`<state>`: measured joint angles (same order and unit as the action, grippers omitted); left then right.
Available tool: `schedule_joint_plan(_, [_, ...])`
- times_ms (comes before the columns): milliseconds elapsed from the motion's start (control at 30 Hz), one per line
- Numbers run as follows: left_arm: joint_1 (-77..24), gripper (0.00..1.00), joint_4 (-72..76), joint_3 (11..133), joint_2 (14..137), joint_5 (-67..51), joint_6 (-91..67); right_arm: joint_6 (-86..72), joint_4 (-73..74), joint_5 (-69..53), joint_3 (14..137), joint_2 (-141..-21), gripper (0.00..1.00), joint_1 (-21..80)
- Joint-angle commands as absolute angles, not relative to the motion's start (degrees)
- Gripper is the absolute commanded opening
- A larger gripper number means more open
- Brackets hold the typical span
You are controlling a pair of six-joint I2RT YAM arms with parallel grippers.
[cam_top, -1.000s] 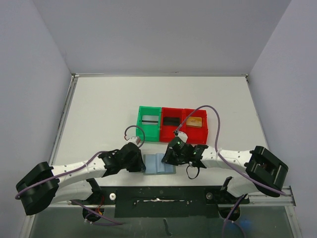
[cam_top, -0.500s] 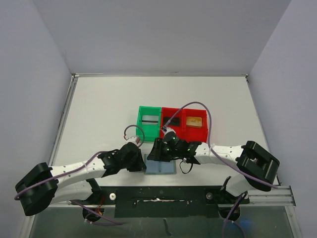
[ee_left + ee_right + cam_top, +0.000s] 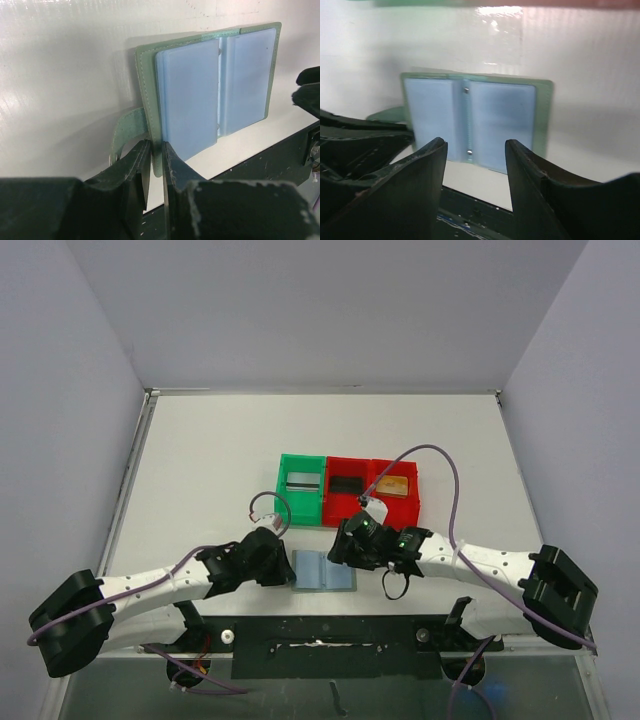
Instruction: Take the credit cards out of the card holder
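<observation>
The card holder (image 3: 325, 571) lies open on the table near the front edge, a grey-green cover (image 3: 148, 90) with two pale blue inner panels. Its plastic pockets (image 3: 190, 95) show as pale bluish sheets, also in the right wrist view (image 3: 502, 120). My left gripper (image 3: 284, 566) is shut on the holder's left edge (image 3: 154, 146), beside the strap tab. My right gripper (image 3: 347, 549) is open and empty, just above the holder's right half, its jaws framing the panels (image 3: 475, 144).
A green bin (image 3: 301, 488) and two red bins (image 3: 346, 490) (image 3: 396, 485) stand in a row just behind the holder; the right one holds a brownish item. The black base rail (image 3: 330, 645) runs along the table's front edge close to the holder.
My right gripper swung left over the holder half a second ago and has moved back to its right side. The left gripper keeps its hold; the holder has barely moved.
</observation>
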<state>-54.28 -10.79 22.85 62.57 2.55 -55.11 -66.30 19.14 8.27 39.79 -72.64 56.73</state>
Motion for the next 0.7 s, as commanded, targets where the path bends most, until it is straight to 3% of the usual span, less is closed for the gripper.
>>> schedule_joint_plan(0, [-54.5, 0.13, -7.5, 22.5, 61.9, 2.3, -55.4, -68.7, 21.0, 10.9, 37.7, -72.2, 0.5, 57.1])
schedule_joint_plan(333, [-54.5, 0.13, -6.6, 22.4, 63.2, 1.9, -55.1, -67.8, 19.0, 8.7, 39.1, -80.7, 0.47, 57.8])
schedule_joint_plan(500, [-54.5, 0.13, -6.2, 22.5, 64.0, 1.5, -55.0, -65.5, 18.3, 9.4, 41.3, -80.7, 0.16, 58.5])
schedule_joint_plan(667, [-54.5, 0.12, -6.6, 22.5, 63.8, 1.8, -54.8, -64.1, 19.1, 9.6, 43.3, -80.5, 0.05, 59.0])
